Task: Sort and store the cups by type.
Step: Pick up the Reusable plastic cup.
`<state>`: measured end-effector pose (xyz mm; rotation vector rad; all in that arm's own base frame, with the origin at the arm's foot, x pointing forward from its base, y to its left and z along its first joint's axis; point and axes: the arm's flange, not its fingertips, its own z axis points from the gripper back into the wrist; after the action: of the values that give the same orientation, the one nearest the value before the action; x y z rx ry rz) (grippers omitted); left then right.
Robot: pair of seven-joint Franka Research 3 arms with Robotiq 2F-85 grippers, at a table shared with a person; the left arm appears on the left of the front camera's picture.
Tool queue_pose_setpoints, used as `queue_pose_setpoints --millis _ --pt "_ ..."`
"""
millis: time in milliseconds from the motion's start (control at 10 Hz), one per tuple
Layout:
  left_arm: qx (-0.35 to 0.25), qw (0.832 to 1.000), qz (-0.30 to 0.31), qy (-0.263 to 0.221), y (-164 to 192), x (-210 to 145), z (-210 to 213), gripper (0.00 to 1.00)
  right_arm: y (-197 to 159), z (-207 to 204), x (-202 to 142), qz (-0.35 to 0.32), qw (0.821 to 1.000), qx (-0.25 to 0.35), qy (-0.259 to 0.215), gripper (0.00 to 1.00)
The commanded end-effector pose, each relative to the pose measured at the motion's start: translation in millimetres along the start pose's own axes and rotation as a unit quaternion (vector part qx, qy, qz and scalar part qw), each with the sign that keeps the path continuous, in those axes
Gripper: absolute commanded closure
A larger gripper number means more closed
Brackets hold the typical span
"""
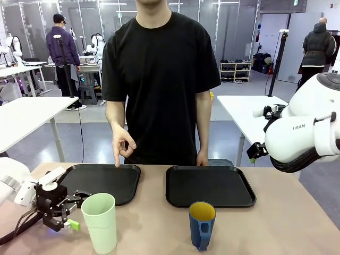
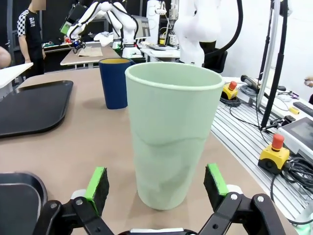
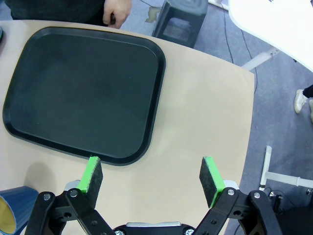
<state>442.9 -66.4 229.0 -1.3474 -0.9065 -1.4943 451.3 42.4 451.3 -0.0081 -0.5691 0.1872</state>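
Mint-green tumbler (image 1: 100, 222), dark blue yellow-lined mug (image 1: 202, 227), black trays (image 1: 210, 187), tan table (image 1: 281, 223).

The front view looks across the table (image 1: 287, 212) at the person (image 1: 159, 69) opposite. The left wrist view sits low and level, the mint-green tumbler (image 2: 168, 132) close between its jaws and the dark blue mug (image 2: 115, 83) beyond. The right wrist view looks down from high onto the right black tray (image 3: 83, 88) ahead of its jaws; the front view shares all three.

White right arm (image 1: 305, 133), "RAN" print(?); blk left gripper (image 2: 156, 176), grn pads (image 2: 97, 182).
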Motion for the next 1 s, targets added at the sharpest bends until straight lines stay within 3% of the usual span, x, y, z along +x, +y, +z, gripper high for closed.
queue_pose_setpoints --millis 0,900 --pt "-0.022 0.999 -0.028 -0.022 0.4 -17.3 -4.3 0.00 -0.6 0.3 0.1 0.001 1.000 -0.003 0.000 0.00" --pt "-0.075 0.997 -0.018 -0.023 -1.8 -25.8 -35.0 0.00 -0.6 0.3 0.1 0.001 1.000 -0.003 0.000 0.00"
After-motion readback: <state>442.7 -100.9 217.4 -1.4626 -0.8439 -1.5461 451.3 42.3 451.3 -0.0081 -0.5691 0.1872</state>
